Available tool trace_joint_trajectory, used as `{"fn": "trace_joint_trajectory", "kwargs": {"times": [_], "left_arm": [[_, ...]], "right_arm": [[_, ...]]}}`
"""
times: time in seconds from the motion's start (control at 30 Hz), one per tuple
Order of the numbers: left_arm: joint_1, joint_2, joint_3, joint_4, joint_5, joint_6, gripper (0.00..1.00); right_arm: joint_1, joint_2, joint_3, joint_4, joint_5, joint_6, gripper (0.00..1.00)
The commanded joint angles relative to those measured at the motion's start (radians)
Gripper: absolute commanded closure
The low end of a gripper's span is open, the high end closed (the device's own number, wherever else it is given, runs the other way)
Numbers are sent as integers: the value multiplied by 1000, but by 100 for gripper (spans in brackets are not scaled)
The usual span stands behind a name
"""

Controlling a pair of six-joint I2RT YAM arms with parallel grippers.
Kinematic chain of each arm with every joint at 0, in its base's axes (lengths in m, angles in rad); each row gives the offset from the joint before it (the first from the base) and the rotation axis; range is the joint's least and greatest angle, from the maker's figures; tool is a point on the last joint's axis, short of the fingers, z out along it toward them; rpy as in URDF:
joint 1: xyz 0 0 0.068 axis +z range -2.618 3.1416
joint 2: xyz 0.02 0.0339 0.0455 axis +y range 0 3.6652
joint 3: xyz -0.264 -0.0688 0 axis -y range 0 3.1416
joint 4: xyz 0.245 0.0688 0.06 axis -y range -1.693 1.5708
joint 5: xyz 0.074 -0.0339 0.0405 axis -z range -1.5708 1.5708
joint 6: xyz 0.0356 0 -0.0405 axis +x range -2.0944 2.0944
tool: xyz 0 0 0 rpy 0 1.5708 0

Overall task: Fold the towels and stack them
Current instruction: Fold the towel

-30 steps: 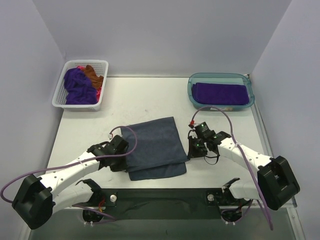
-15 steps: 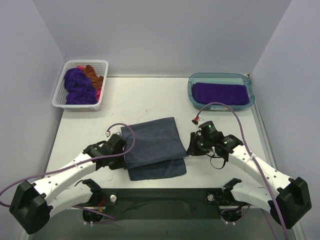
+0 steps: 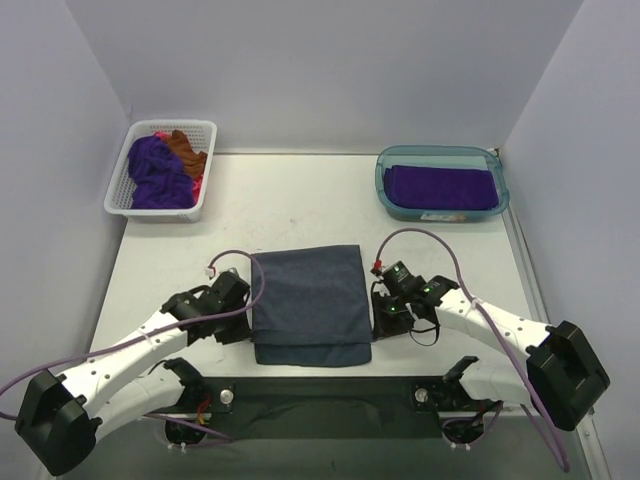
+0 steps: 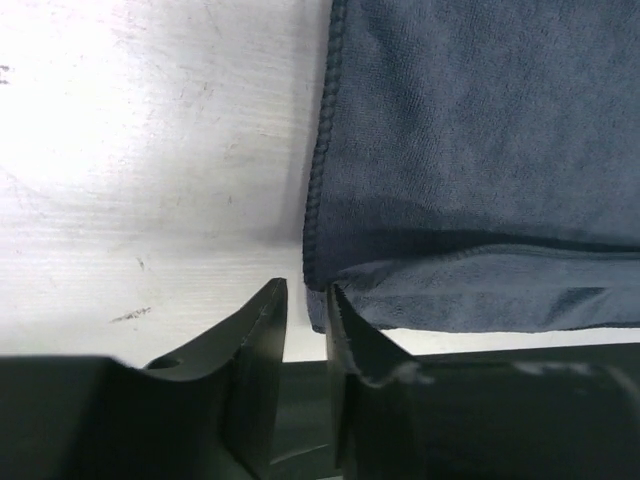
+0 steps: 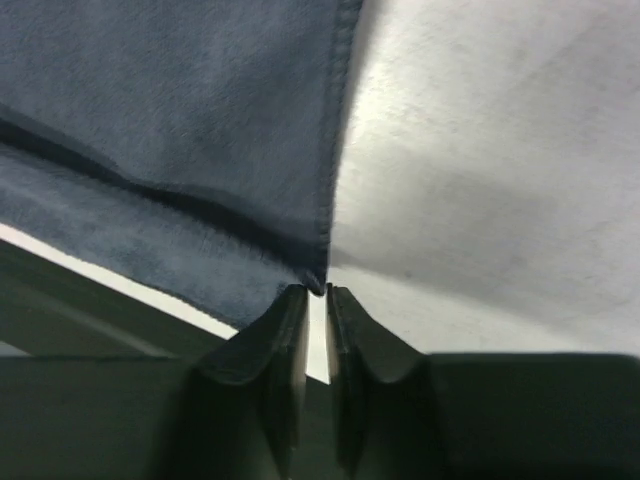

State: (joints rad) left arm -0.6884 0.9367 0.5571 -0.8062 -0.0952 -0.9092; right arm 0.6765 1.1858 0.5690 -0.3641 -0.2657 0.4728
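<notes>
the slate-blue towel (image 3: 308, 300) lies folded flat by the near edge of the worktop (image 3: 300, 205). the left gripper (image 4: 305, 292) sits at its near left corner, jaws a little apart with nothing between them, the cloth just beside one finger. the right gripper (image 5: 316, 292) is parted by only a slit, the towel's near right corner touching its tips, not pinched.

Beyond my arms: a scuffed white table (image 3: 290, 200) and what stands on it
A white lattice basket (image 3: 208, 172) sits at the table's far left corner, a teal translucent tub (image 3: 381, 182) at its far right corner; a black strip (image 3: 320, 396) runs along its near edge, pale walls (image 3: 320, 70) close the other sides
</notes>
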Motion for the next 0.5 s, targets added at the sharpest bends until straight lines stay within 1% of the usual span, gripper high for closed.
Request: {"fn": "trace_joint_trajectory", "kwargs": {"times": [0.0,0.03,0.07,0.1,0.13,0.2,0.23,0.33,0.4,0.43,0.47], "left_arm": [[-3,-51,7,-50,6,-26,66],[-3,-74,10,-65,12,-28,65],[-3,-90,18,-73,26,-30,62],[-3,-105,23,-82,31,-31,50],[-3,-137,26,-99,35,-31,46],[-3,-170,40,-117,40,-31,39],[-3,-196,47,-132,40,-31,31],[-2,-208,95,-143,8,-17,19],[0,-184,147,-136,-55,2,18],[4,-136,167,-117,-73,18,18],[12,-107,188,-104,-107,36,20]], "right_arm": [[32,-37,-1,-45,-38,0,81],[49,-49,-3,-47,-85,-6,73],[57,-75,-4,-49,-107,-10,68],[63,-86,-14,-55,-130,-13,60],[76,-95,-17,-62,-168,-16,58],[87,-112,-20,-91,-205,-28,56],[92,-129,-18,-101,-213,-30,56],[92,-181,6,-110,-163,-33,56],[87,-187,37,-108,-32,-68,56],[80,-172,81,-108,9,-85,56],[57,-157,103,-108,55,-109,57]]}}
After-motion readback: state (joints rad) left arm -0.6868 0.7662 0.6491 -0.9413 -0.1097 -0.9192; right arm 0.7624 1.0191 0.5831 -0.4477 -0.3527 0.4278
